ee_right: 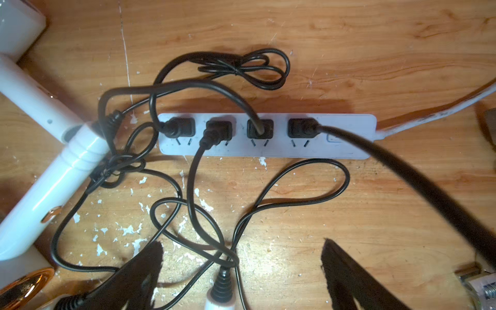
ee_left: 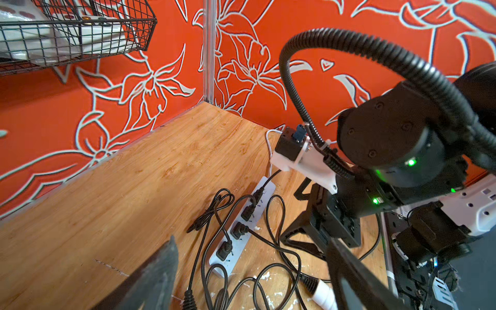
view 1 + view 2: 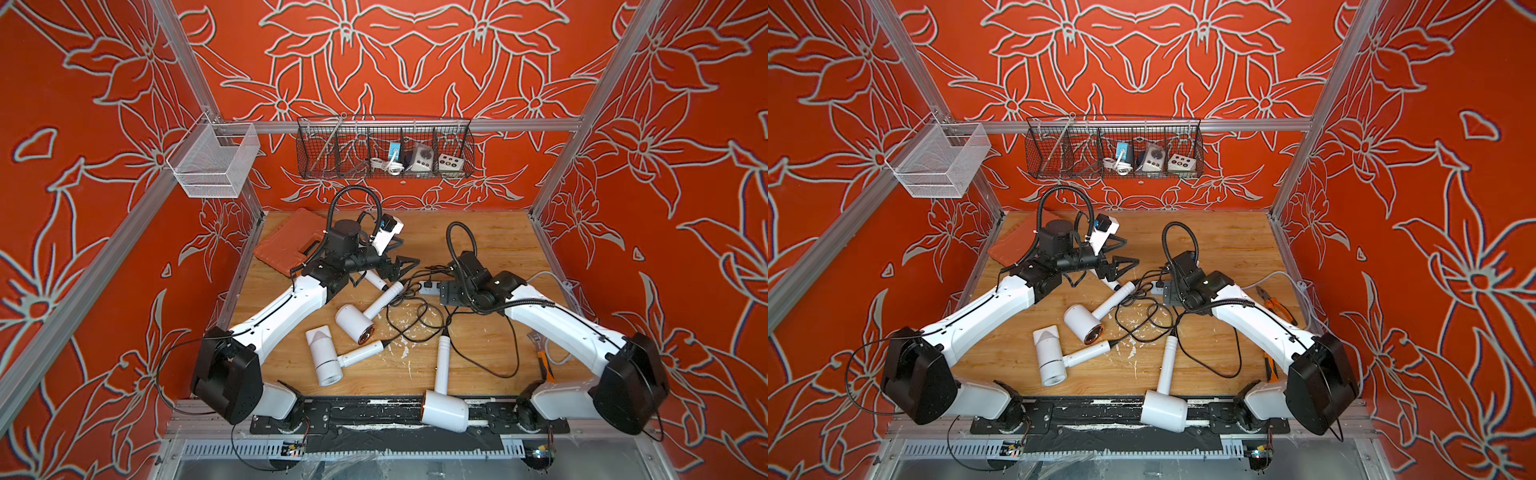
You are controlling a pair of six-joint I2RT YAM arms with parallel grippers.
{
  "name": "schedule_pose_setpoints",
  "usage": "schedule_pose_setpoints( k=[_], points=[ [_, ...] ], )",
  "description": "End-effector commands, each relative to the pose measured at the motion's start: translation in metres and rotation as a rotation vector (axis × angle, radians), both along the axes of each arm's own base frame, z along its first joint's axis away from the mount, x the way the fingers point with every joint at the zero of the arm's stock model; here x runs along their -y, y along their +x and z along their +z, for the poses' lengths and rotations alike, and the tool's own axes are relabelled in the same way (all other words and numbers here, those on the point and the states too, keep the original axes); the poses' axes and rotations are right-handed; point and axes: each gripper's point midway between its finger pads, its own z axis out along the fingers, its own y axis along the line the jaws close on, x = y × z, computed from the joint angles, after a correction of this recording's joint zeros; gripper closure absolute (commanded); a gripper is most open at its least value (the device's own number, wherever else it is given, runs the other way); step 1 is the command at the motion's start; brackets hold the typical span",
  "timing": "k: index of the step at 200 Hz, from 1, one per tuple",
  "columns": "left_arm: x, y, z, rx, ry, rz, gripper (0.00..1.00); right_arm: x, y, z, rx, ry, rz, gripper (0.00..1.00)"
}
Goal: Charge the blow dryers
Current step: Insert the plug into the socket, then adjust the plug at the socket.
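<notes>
Your left gripper point(image 3: 409, 267) jaws spread, holding nothing, your right gripper point(image 1: 241, 252) jaws spread above power strip point(image 1: 322, 151), four black plugs point(image 1: 217, 130) seated, blow dryers point(image 3: 355, 322) lying on wooden table point(image 3: 478, 232) between your arms

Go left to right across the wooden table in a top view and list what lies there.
Flat orange plastic case → white hair dryer with wedge nozzle → white hair dryer at the front edge → orange-handled tool.

White blow dryers point(image 3: 354, 321) lie scattered flat, all four black plugs point(image 1: 259, 128) seated in the power strip point(image 1: 335, 150).
</notes>
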Motion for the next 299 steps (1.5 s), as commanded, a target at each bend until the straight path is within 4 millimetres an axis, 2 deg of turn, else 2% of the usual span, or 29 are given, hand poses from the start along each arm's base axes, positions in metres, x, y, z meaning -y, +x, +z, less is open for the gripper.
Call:
schedule_pose_setpoints(
  k=[1, 21, 45, 66, 76, 95, 106, 117, 137, 145, 161, 166, 182, 211, 252, 299],
  points=[
    [-0.005, -0.002, 0.013, 0.051, -0.009, 0.008, 0.14, 0.013, 0.006, 0.014, 0.019, 0.007, -0.008, 0.07],
    [-0.005, -0.001, 0.012, 0.048, -0.011, 0.009, 0.14, 0.002, 0.013, 0.034, 0.077, 0.162, 0.053, 0.08],
    [-0.007, 0.002, 0.012, 0.031, -0.027, 0.011, 0.14, -0.033, 0.014, 0.058, 0.100, 0.384, 0.221, 0.11],
    [-0.011, 0.005, 0.014, 0.019, -0.048, 0.013, 0.14, -0.068, 0.005, 0.075, 0.056, 0.545, 0.382, 0.11],
    [-0.012, 0.006, 0.015, 0.017, -0.056, 0.011, 0.14, -0.079, 0.002, 0.082, 0.033, 0.611, 0.414, 0.12],
    [-0.013, 0.005, 0.016, 0.021, -0.060, 0.012, 0.14, -0.083, 0.003, 0.089, 0.025, 0.631, 0.421, 0.17],
    [-0.014, 0.006, 0.016, 0.022, -0.060, 0.015, 0.14, -0.075, 0.006, 0.082, 0.010, 0.580, 0.374, 0.22],
    [-0.014, 0.006, 0.016, 0.022, -0.058, 0.016, 0.14, -0.064, 0.006, 0.068, -0.027, 0.515, 0.329, 0.34],
    [-0.014, 0.006, 0.017, 0.023, -0.060, 0.014, 0.14, -0.046, 0.002, 0.038, -0.080, 0.392, 0.272, 0.39],
    [-0.014, 0.006, 0.017, 0.023, -0.061, 0.014, 0.14, -0.040, 0.000, 0.025, -0.106, 0.354, 0.257, 0.46],
    [-0.015, 0.006, 0.018, 0.025, -0.063, 0.017, 0.14, -0.035, -0.004, 0.006, -0.164, 0.304, 0.252, 0.70],
    [-0.015, 0.006, 0.018, 0.025, -0.064, 0.015, 0.14, -0.034, -0.004, 0.000, -0.175, 0.285, 0.244, 0.74],
    [-0.015, 0.005, 0.019, 0.025, -0.066, 0.012, 0.14, -0.030, -0.001, -0.012, -0.179, 0.231, 0.225, 0.75],
    [-0.016, 0.006, 0.019, 0.026, -0.066, 0.015, 0.14, -0.032, 0.008, -0.022, -0.178, 0.183, 0.217, 0.76],
    [-0.018, 0.007, 0.021, 0.027, -0.071, 0.018, 0.14, -0.043, 0.022, -0.019, -0.156, 0.175, 0.221, 0.73],
    [-0.020, 0.007, 0.023, 0.025, -0.083, 0.017, 0.14, -0.038, 0.042, -0.031, -0.136, 0.102, 0.172, 0.73]
  ],
)
